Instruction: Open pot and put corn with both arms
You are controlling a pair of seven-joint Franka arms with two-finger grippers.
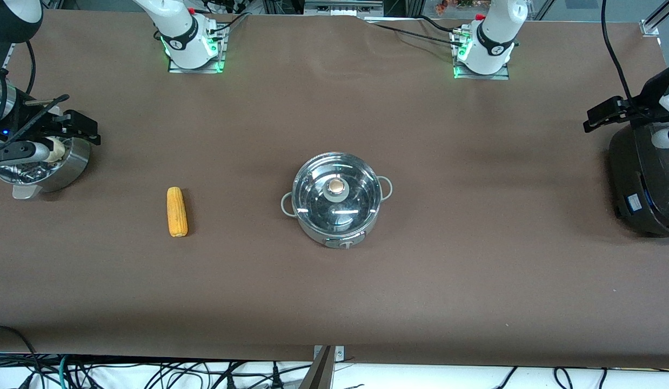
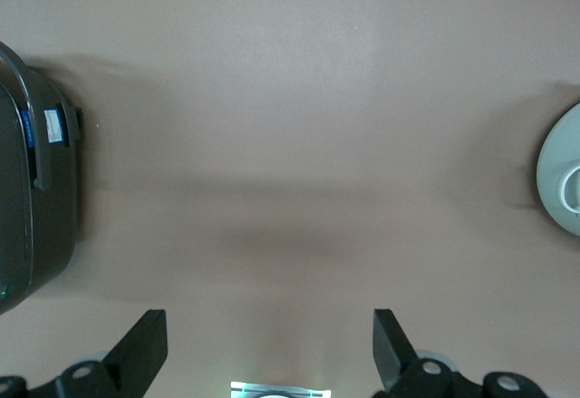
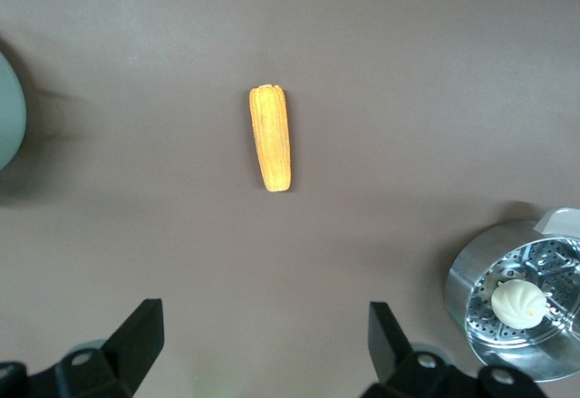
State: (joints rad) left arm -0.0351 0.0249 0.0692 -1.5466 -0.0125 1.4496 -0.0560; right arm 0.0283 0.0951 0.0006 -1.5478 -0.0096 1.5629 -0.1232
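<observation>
The steel pot (image 1: 319, 224) stands mid-table with its clear glass lid (image 1: 356, 186) on and the tan knob (image 1: 337, 187) on top. The yellow-orange corn (image 1: 176, 211) lies flat on the table toward the right arm's end, and also shows in the right wrist view (image 3: 272, 138). My right gripper (image 1: 78, 127) is open and empty, held high over the steamer bowl's edge; its jaws (image 3: 265, 312) stand wide apart. My left gripper (image 1: 604, 116) is open and empty, held high beside the black cooker; its jaws (image 2: 270, 321) stand wide apart. The pot's edge shows in both wrist views (image 2: 557, 176) (image 3: 7, 112).
A perforated steel steamer bowl (image 1: 69, 167) with a white bun (image 3: 518, 303) stands at the right arm's end. A large black cooker (image 1: 642, 178) stands at the left arm's end (image 2: 27, 208). Brown tabletop (image 1: 475, 259) lies open around the pot and corn.
</observation>
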